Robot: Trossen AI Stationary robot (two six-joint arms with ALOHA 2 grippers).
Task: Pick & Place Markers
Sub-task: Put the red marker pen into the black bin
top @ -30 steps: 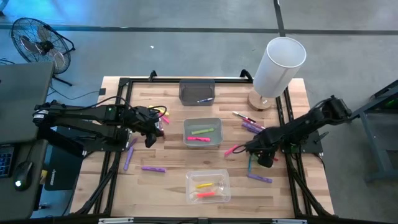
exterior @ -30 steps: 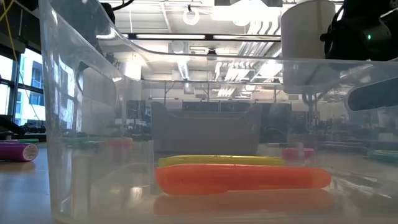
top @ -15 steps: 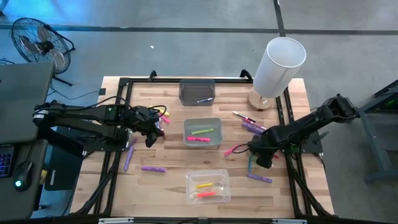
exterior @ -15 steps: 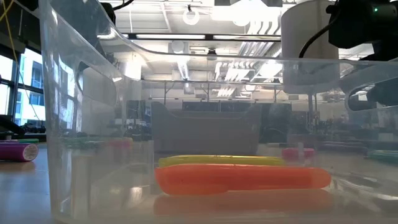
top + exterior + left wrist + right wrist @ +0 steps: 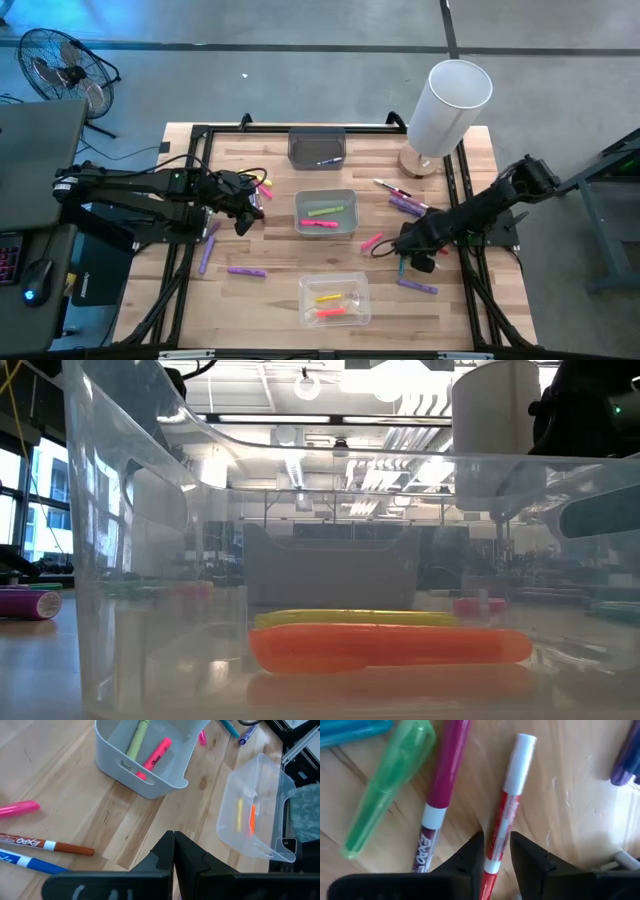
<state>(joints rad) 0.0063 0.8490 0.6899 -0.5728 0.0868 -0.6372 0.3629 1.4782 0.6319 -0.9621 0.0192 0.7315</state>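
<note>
Two fingers of the right tool (image 5: 496, 851) straddle a red marker with a white cap (image 5: 509, 800) that lies flat on the worktop (image 5: 270, 290); they stand narrowly apart with the barrel in the gap, seemingly not yet pinching, set low to clamp it across its width. Just beside it lie a magenta marker (image 5: 441, 785) and a green highlighter (image 5: 385, 785), close enough to get nudged. Out in the middle, the grey bin (image 5: 326, 213) holds a green and a pink marker, the clear bin (image 5: 334, 298) a yellow and an orange one: likely drop spots. The left tool (image 5: 173, 851) waits pressed together, holding nothing, beside loose markers.
</note>
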